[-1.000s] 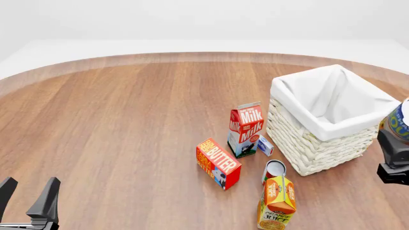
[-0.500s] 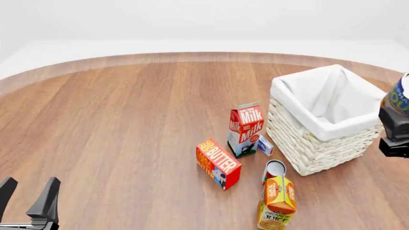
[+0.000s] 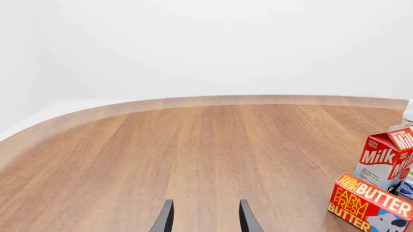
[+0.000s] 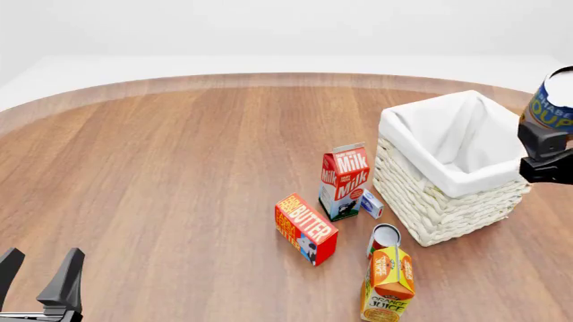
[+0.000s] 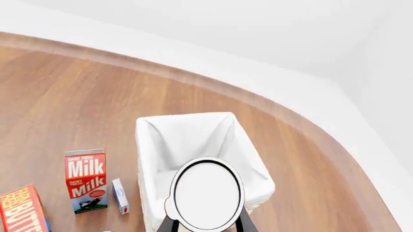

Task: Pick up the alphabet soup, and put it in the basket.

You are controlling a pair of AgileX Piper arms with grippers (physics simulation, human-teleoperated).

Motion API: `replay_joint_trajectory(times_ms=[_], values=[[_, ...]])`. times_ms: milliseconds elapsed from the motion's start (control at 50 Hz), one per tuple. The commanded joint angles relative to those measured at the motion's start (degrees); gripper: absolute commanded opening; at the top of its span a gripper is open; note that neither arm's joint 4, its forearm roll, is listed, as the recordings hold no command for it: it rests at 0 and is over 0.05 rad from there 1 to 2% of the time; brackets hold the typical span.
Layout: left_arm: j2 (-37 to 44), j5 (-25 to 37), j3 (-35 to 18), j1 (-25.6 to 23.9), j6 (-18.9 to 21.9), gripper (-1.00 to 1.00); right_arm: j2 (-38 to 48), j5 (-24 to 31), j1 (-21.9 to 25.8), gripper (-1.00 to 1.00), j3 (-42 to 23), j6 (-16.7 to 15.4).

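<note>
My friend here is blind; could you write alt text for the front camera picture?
At right, a black gripper holds a blue-and-yellow soup can at the near right side of a white cloth-lined wicker basket on a wooden table. A milk carton, butter box and juice carton stand nearby.

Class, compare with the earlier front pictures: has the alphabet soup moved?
Yes. The alphabet soup in the right hand has risen and shifted left toward the basket.
</note>
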Motion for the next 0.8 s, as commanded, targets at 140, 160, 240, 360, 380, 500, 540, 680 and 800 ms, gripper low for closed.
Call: replay_joint_trajectory(times_ms=[140, 160, 240, 360, 380, 500, 540, 680, 800], values=[[0.00, 0.00, 0.00, 0.00, 0.00, 1.00, 5.61, 0.22, 0.33, -1.00, -5.14, 2.51], [0.00, 0.00, 0.00, 0.00, 0.00, 1.00, 5.89, 0.27, 0.13, -1.00, -5.34, 2.30], [0.00, 0.00, 0.00, 0.00, 0.00, 1.00, 6.79, 1.05, 1.02, -1.00, -7.13, 4.48], [0.00, 0.00, 0.00, 0.00, 0.00, 1.00, 8.71, 1.74, 1.22, -1.00, -8.76, 5.57], [0.00, 0.00, 0.00, 0.00, 0.00, 1.00, 9.36, 2.02, 1.40, -1.00, -9.33, 6.27], [0.00, 0.00, 0.00, 0.00, 0.00, 1.00, 11.25, 2.32, 0.48, -1.00, -10.68, 5.59], [0.00, 0.00, 0.00, 0.00, 0.00, 1.00, 11.80, 2.53, 0.38, -1.00, -11.43, 5.74], [0.00, 0.00, 0.00, 0.00, 0.00, 1.00, 14.27, 2.68, -0.58, -1.00, -13.65, 5.24], [0.00, 0.00, 0.00, 0.00, 0.00, 1.00, 16.15, 2.51, -0.90, -1.00, -14.91, 6.22]])
